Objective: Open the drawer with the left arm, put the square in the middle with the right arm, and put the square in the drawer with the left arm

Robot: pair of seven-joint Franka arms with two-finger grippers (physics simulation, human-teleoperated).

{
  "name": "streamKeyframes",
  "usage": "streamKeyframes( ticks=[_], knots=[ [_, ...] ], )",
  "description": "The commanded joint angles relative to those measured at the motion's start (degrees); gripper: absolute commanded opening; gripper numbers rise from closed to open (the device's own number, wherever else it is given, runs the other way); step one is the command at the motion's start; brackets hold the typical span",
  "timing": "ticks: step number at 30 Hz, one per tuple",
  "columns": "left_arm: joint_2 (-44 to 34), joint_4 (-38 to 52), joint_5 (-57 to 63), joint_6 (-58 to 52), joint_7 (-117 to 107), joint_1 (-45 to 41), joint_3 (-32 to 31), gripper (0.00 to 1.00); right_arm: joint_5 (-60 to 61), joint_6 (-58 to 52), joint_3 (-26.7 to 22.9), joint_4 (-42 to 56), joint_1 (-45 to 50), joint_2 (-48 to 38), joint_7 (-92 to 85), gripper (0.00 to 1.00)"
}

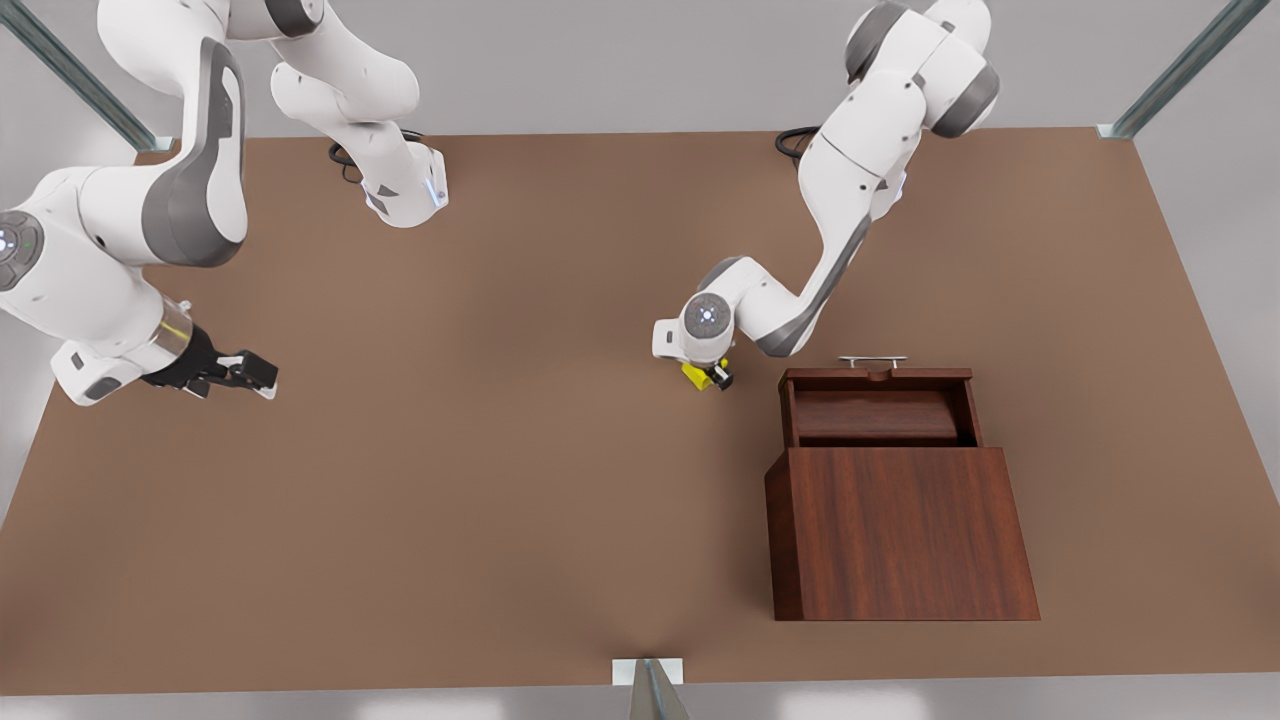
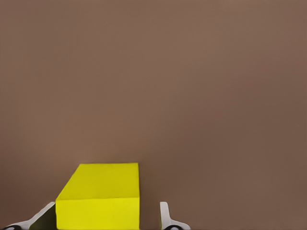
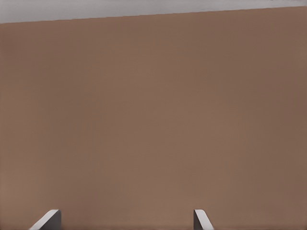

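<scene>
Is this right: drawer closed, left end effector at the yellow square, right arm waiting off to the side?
Not quite: the drawer is open, pulled out of the box, as the front view shows. The rest holds: the left end effector is at the yellow square, and the right end effector waits aside.

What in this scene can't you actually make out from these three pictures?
- The yellow cube's full shape: the left wrist view's edge cuts it off.
- The cube's resting face: in the front view the wrist covers it.
- The open drawer's underside: out of view.
- The right gripper's underside: faces away.
</scene>
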Motion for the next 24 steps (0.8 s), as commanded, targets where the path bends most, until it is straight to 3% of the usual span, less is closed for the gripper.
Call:
streamKeyframes(
  ticks=[1, 14, 18, 24],
  knots=[
    [0.00, 0.00, 0.01, 0.00, 0.00, 0.01, -0.05, 1.00, 0.00, 0.00, -0.08, 0.00, -0.01, 0.00, 0.00, 1.00],
    [-1.05, -3.87, 0.01, 3.08, 0.00, -0.52, 1.18, 1.00, 0.00, 0.35, -0.08, 0.00, -0.36, 0.08, 0.00, 1.00],
    [-0.88, -4.22, 0.01, 3.69, 0.00, -0.52, 1.18, 0.75, 0.00, 0.35, -0.08, 0.00, -0.36, 0.08, 0.00, 1.00],
    [-0.61, -4.13, 0.01, 3.69, -0.09, -0.52, 1.53, 0.71, 0.09, 0.35, -0.08, 0.00, -0.45, 0.17, 0.00, 1.00]
  ],
)
